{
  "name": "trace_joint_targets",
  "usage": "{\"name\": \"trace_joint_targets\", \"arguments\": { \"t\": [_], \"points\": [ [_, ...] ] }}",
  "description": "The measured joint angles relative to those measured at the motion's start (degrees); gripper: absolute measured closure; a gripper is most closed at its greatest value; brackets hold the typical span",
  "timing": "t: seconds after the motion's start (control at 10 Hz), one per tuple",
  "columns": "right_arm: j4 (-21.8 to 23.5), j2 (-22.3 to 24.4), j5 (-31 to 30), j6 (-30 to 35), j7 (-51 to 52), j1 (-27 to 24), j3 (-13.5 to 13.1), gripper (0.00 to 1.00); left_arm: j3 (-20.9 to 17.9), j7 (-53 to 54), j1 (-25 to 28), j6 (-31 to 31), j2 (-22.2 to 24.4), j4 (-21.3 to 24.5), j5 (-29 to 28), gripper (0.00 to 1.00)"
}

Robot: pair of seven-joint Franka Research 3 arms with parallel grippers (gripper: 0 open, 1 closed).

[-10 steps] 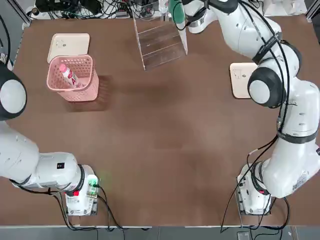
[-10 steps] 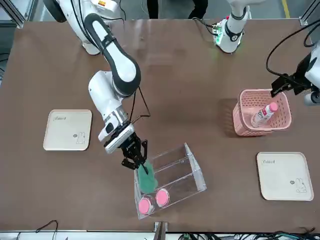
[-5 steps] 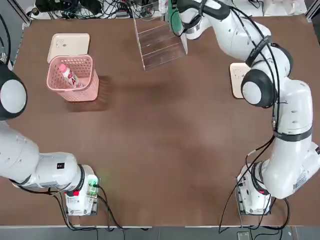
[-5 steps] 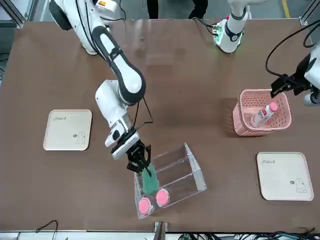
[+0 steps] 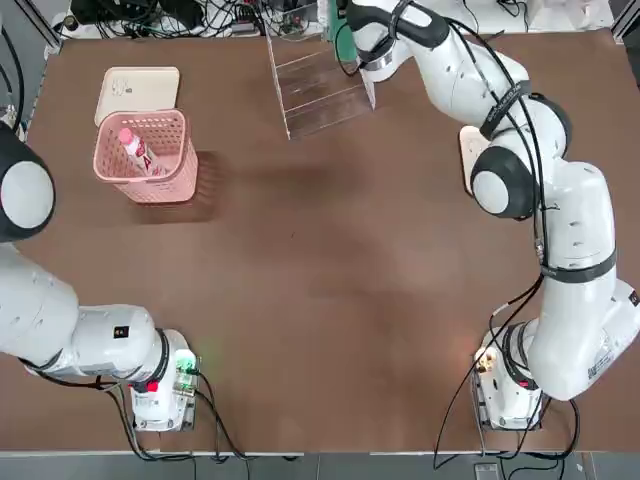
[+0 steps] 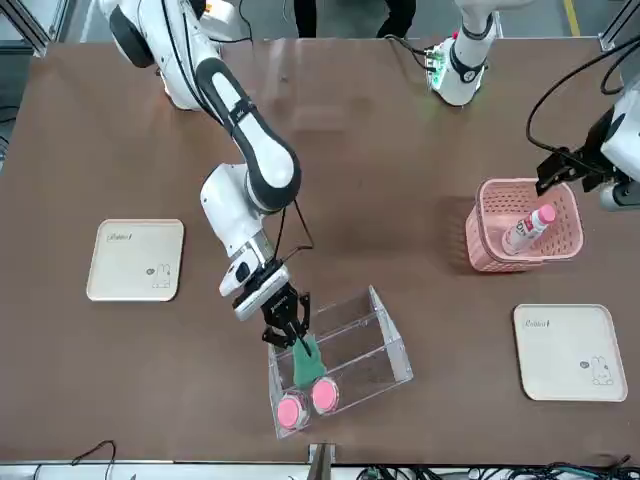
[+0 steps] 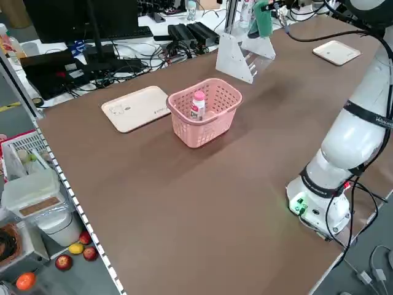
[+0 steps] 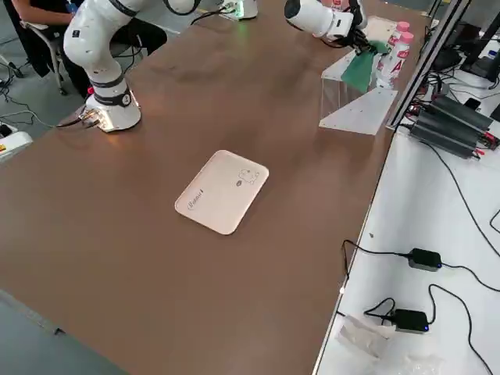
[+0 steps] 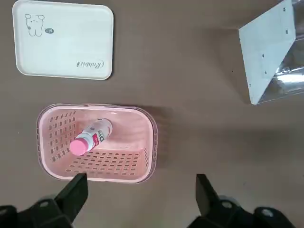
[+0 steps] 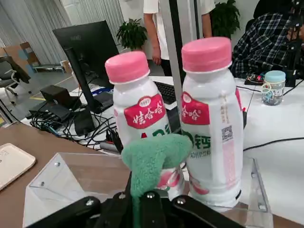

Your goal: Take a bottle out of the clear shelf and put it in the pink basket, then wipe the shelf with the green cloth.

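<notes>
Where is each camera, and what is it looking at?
Top: overhead, both arms, pink basket.
Front: across the table, right gripper with the green cloth at the clear shelf.
Sides: raised corners.
Left wrist: open left gripper above the basket.
Right wrist: cloth before two bottles.
Top and front share the shelf.

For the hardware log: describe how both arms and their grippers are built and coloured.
Both arms are glossy white rounded segments with black joint bands and thin black cables clipped along them. The right gripper has slim black fingers on a white wrist block. The left gripper shows two black angular fingers. Each base carries small lit indicator lights.
</notes>
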State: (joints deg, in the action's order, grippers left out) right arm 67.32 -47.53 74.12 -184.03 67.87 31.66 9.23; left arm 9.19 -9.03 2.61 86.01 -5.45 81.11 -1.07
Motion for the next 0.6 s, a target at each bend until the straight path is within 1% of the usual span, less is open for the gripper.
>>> {"name": "trace_joint_targets", "arguments": {
  "t": [0.1,0.3,0.6],
  "points": [
    [-0.5,0.0,0.0,0.0,0.0,0.0,-0.2,0.95,0.0,0.0,0.0,0.3,0.0,0.0,0.0,0.00],
    [-0.7,-0.3,0.0,0.1,0.0,0.0,-1.4,0.95,0.0,0.0,0.0,0.5,0.0,0.0,0.0,0.00],
    [-0.2,-1.4,2.0,0.2,-1.2,1.1,-1.6,0.95,0.0,0.0,0.3,1.3,0.0,0.0,0.0,0.00]
  ]
}}
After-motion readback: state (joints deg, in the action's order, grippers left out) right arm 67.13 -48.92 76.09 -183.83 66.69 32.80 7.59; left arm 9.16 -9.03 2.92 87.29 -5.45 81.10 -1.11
